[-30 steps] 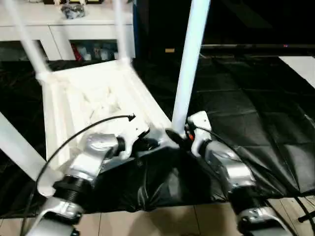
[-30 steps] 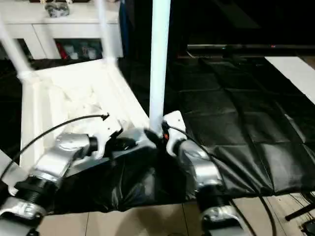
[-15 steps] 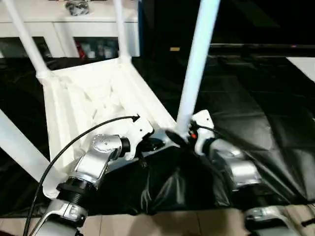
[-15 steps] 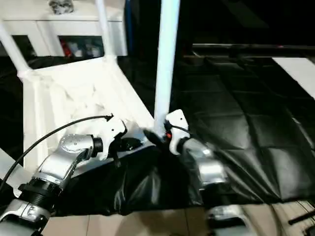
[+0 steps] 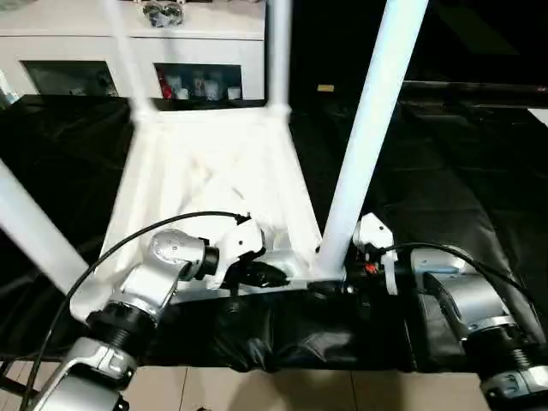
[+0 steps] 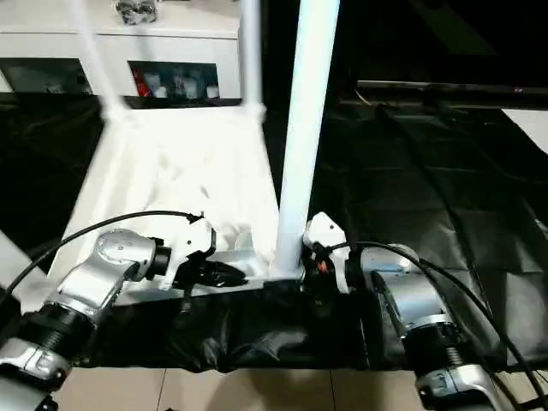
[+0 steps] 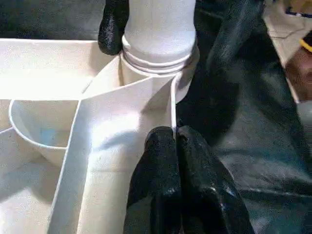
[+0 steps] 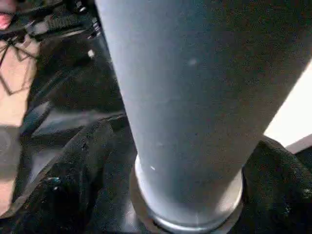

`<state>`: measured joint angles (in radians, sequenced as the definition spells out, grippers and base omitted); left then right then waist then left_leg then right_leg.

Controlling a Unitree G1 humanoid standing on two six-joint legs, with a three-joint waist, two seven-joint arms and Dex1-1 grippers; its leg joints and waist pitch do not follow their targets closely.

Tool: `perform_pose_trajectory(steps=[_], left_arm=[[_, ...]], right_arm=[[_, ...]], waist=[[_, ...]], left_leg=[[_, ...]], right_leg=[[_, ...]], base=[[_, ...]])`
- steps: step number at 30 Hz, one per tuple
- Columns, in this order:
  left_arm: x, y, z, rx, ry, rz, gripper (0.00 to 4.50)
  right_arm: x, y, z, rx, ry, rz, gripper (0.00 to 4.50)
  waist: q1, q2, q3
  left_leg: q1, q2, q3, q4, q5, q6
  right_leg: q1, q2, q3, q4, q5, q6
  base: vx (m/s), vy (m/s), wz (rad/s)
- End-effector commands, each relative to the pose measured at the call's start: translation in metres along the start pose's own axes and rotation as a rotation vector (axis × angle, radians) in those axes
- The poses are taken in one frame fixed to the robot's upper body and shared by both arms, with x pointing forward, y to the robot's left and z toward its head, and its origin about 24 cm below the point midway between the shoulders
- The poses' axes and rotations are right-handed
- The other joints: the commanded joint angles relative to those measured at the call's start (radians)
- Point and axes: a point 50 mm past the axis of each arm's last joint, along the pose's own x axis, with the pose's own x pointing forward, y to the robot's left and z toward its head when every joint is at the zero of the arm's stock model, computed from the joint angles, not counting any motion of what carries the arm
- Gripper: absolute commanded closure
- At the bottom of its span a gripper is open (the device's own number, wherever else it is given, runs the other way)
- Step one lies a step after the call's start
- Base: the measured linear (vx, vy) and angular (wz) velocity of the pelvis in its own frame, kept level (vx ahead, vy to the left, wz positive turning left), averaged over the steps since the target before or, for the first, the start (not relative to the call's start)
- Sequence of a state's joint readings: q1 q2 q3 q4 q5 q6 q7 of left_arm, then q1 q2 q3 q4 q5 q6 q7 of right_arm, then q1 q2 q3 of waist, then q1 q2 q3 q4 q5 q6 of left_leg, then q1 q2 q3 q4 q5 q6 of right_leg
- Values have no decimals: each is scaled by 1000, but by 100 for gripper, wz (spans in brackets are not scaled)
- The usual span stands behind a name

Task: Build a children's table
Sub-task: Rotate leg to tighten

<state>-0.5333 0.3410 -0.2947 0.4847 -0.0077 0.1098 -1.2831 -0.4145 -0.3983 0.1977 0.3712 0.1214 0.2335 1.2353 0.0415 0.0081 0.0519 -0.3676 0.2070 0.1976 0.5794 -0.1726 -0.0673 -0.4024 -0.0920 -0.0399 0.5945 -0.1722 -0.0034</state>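
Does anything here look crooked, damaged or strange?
Nothing stands out. The tabletop lies underside up on the black sheet, the near leg stands in its corner socket, and no part looks cracked or spilled.

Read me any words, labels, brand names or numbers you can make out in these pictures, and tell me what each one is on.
None can be read.
Tabletop and the leg in its near corner socket: plain white, no print.
Items behind the cabinet glass doors: coloured, but too small and blurred to read.
Robot's forearms: no legible marking.
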Motion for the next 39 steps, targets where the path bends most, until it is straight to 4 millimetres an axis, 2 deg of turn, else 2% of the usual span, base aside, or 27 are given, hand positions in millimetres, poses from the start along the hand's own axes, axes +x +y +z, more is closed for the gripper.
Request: perform_pose_trajectory(steps=[1,3,7,8,10,12,13,15,16,18,20,22,23,24,25,26,28,29,30,31,32,33,34,35,36,39], left_arm=[[6,6,16,57,-17,-7,450],[5,7,16,56,-16,-9,450],[3,7,15,51,-18,-14,450],[3,6,13,48,-14,-13,450],[3,6,12,45,-14,-7,450],[3,3,11,35,-24,6,450],[3,3,11,34,-24,7,450],[2,2,9,16,-40,44,450],[1,1,9,13,-45,56,450],[2,2,9,-8,-61,98,450],[6,2,10,-27,-77,158,450],[8,2,10,-32,-81,182,450],[12,2,11,-36,-79,215,450],[12,2,11,-36,-79,215,450],[14,2,12,-40,-81,230,450],[17,2,13,-43,-84,247,450],[24,2,17,-51,-94,287,450],[28,2,19,-56,-98,311,450],[30,2,20,-56,-101,318,450],[33,2,23,-56,-106,326,450],[36,2,25,-59,-117,340,450],[37,2,27,-59,-124,342,450],[39,1,28,-57,-130,342,450],[40,1,29,-55,-131,340,450],[40,1,30,-52,-134,336,450],[41,1,30,-50,-133,332,450]], right_arm=[[24,23,-1,-9,12,217,79],[24,24,-1,-11,19,230,106],[25,24,0,-10,23,241,124],[25,23,0,-10,19,235,144],[26,22,0,-6,15,224,155],[28,21,-1,2,3,202,172],[28,21,-1,2,2,201,172],[33,20,-1,27,-41,148,185],[34,19,0,32,-55,128,186],[40,17,2,57,-102,61,188],[49,11,2,101,-150,-82,189],[54,7,2,135,-173,-161,189],[59,3,2,169,-194,-256,189],[59,3,2,169,-194,-256,189],[62,2,3,181,-204,-293,189],[65,2,3,193,-212,-326,190],[76,5,6,213,-220,-373,190],[82,6,8,230,-221,-405,191],[85,6,9,238,-222,-418,191],[89,7,10,248,-225,-440,191],[94,8,14,252,-234,-459,191],[96,9,16,246,-243,-458,191],[99,11,19,234,-253,-464,191],[100,12,19,229,-256,-467,156],[99,13,20,239,-272,-455,135],[97,15,21,263,-295,-442,111]], waist=[[-4,-3,-61],[-2,-3,-62],[-1,-5,-64],[-1,-7,-65],[0,-6,-65],[1,-9,-65],[0,-8,-65],[-1,-10,-63],[-3,-14,-63],[-8,-13,-59],[-21,-14,-56],[-27,-13,-54],[-39,-4,-53],[-45,-7,-52],[-50,-3,-53],[-52,6,-53],[-61,1,-54],[-64,12,-54],[-66,9,-54],[-66,20,-55],[-67,24,-55],[-69,21,-56],[-67,28,-57],[-69,24,-57],[-68,32,-58],[-68,30,-61]], left_leg=[[17,21,-8,-67,-314,26],[16,20,-8,-67,-303,27],[13,21,-8,-65,-272,32],[12,21,-7,-64,-267,35],[12,21,-8,-65,-259,38],[11,21,-7,-63,-256,40],[10,21,-7,-64,-254,41],[10,22,-8,-65,-260,40],[10,22,-7,-65,-262,39],[10,20,-10,-69,-291,27],[9,18,-17,-74,-339,3],[12,17,-19,-75,-364,-6],[17,15,-23,-74,-397,-18],[15,15,-24,-76,-407,-20],[13,14,-28,-77,-418,-23],[15,13,-28,-77,-428,-25],[15,13,-28,-76,-446,-25],[16,12,-29,-77,-454,-26],[17,12,-27,-77,-457,-25],[19,12,-28,-78,-466,-26],[19,11,-28,-78,-469,-28],[18,10,-27,-78,-470,-26],[19,9,-26,-77,-464,-21],[18,10,-24,-77,-459,-18],[16,9,-25,-78,-449,-14],[13,9,-20,-76,-417,1]], right_leg=[[35,-33,26,-80,-337,-196],[35,-33,26,-78,-330,-197],[38,-34,25,-73,-290,-208],[38,-33,25,-71,-279,-212],[40,-34,25,-69,-266,-217],[41,-35,25,-70,-266,-218],[41,-35,25,-70,-269,-217],[40,-36,24,-69,-287,-213],[39,-36,24,-71,-296,-210],[35,-37,24,-77,-361,-189],[33,-38,20,-84,-443,-161],[27,-37,20,-89,-481,-146],[21,-38,18,-95,-530,-128],[21,-37,17,-99,-542,-121],[24,-37,15,-100,-550,-112],[21,-36,15,-102,-549,-111],[20,-33,14,-103,-529,-116],[20,-32,13,-102,-503,-126],[18,-30,14,-104,-497,-128],[17,-30,14,-104,-482,-133],[18,-30,13,-102,-468,-137],[20,-28,12,-102,-455,-141],[20,-28,14,-100,-437,-146],[21,-27,15,-101,-425,-149],[23,-27,15,-97,-405,-157],[29,-26,17,-93,-351,-172]], base=[[0,0,0],[0,0,0],[0,0,0],[0,0,0],[0,0,0],[0,0,0],[0,0,0],[0,0,0],[0,0,0],[0,0,0],[0,0,0],[0,0,0],[0,0,0],[0,0,0],[0,0,0],[0,0,0],[0,0,0],[0,0,0],[0,0,0],[0,0,0],[0,0,0],[0,0,0],[0,0,0],[0,0,0],[0,0,0],[0,0,0]])
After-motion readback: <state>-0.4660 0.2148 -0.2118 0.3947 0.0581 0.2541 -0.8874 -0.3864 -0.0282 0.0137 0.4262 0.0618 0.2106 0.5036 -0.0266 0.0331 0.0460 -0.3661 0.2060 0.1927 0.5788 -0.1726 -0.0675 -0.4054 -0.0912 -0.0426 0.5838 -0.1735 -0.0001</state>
